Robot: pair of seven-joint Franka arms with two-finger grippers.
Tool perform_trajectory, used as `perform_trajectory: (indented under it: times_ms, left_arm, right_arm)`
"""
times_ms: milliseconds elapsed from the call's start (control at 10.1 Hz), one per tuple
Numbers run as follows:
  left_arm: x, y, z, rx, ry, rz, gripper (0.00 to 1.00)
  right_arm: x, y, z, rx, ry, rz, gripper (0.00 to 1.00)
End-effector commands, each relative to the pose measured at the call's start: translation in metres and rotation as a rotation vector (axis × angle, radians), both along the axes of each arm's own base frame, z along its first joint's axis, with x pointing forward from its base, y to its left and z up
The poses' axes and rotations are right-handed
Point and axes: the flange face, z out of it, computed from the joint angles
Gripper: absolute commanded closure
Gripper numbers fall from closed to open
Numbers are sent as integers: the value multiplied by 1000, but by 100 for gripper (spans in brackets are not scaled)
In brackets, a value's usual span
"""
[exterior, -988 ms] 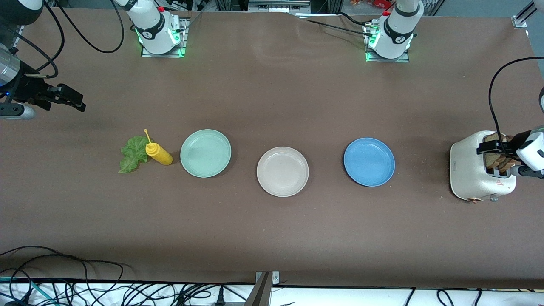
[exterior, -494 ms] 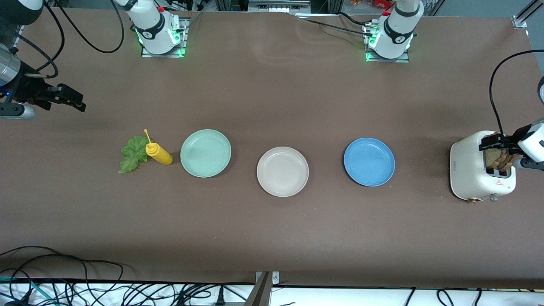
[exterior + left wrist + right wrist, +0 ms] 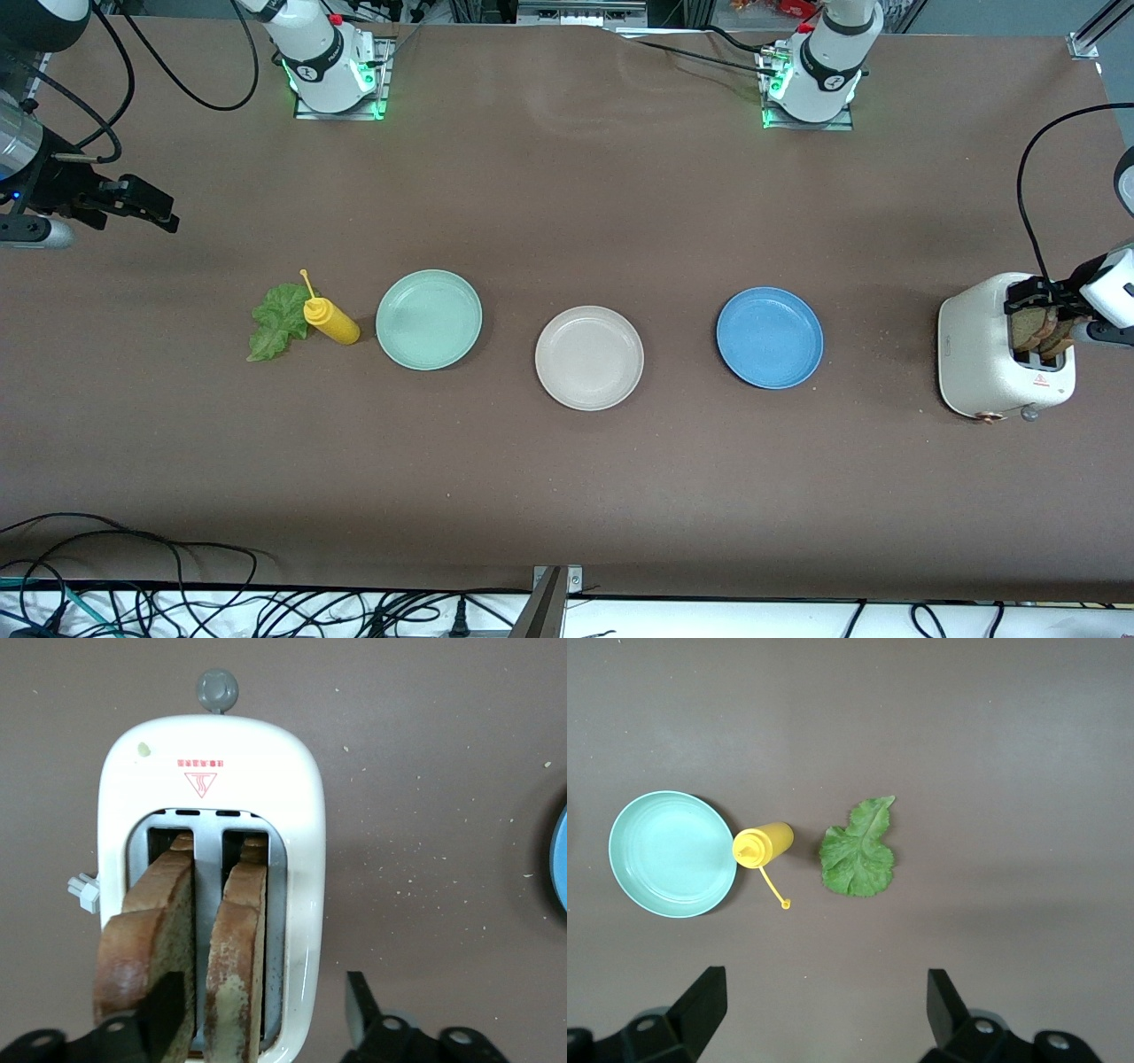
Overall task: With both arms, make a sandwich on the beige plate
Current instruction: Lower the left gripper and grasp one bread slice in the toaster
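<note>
The beige plate point(image 3: 589, 357) lies bare between two other plates. Two brown-crusted bread slices point(image 3: 1041, 323) stand in the slots of a cream toaster point(image 3: 983, 354) at the left arm's end. My left gripper point(image 3: 1036, 301) hangs over the toaster, open. In the left wrist view one finger point(image 3: 166, 1010) is over the left slice. The other finger point(image 3: 359, 1001) is outside the toaster's wall point(image 3: 306, 904), so one slice point(image 3: 239, 939) lies between them, with the second slice point(image 3: 146, 939) beside it. My right gripper point(image 3: 164, 217) waits open over bare table at the right arm's end. The lettuce leaf point(image 3: 279, 321) lies flat there.
A yellow squeeze bottle point(image 3: 330, 321) lies between the lettuce and a mint-green plate point(image 3: 429, 319). A blue plate point(image 3: 769, 337) sits between the beige plate and the toaster. In the right wrist view the lettuce point(image 3: 858, 850), bottle point(image 3: 764, 846) and mint plate point(image 3: 671, 853) lie ahead.
My left gripper has shifted a little over the toaster, toward the robots' bases, staying at the bread slices. The right arm has not moved.
</note>
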Motion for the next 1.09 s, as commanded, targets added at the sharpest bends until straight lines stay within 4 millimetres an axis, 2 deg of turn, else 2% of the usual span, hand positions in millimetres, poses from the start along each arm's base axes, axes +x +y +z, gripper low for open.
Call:
perform_trajectory:
  times_ms: [0,99,296,593,790,889,988]
  left_arm:
    - [-12,7,9,22,-10,-15,87]
    - [-12,8,8,20,-7,-50,100]
    - [-14,13,7,16,-3,-92,100]
    - [-8,13,19,20,-12,-103,100]
    - [-2,12,38,21,-11,-106,100]
    - [5,8,56,18,-1,-115,100]
    - [15,-6,76,4,34,-139,100]
  right_arm:
    - [2,2,6,-1,5,-6,0]
    - [2,1,6,-1,3,-7,0]
    - [2,1,6,-3,5,-7,0]
    - [2,1,6,-3,5,-7,0]
    - [2,1,6,-3,5,-7,0]
    - [2,1,6,-3,5,-5,0]
    - [2,1,6,-3,5,-5,0]
